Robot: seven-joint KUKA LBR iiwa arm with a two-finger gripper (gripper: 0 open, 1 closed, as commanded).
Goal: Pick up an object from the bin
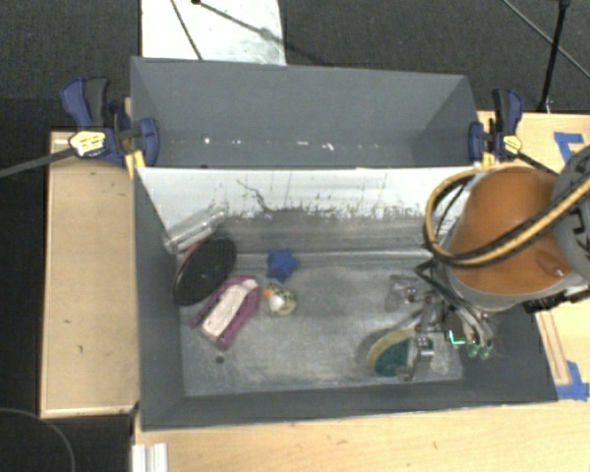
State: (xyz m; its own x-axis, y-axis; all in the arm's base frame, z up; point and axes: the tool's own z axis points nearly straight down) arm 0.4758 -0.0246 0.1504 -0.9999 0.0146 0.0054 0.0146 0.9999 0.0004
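My gripper [425, 330] is low in the bin's front right corner, under the orange cover on the wrist. Right at its left side lies a rounded teal and olive-yellow thing [386, 354] on the bin floor near the front wall. The gripper's tip touches or overlaps the right edge of that thing; whether it is held cannot be made out.
On the left of the bin lie a black disc [204, 268], a silver cylinder [191, 230], and a pink and purple oblong thing [228, 310]. Near the middle are a small blue block [281, 262] and a shiny little ball-like thing [280, 302].
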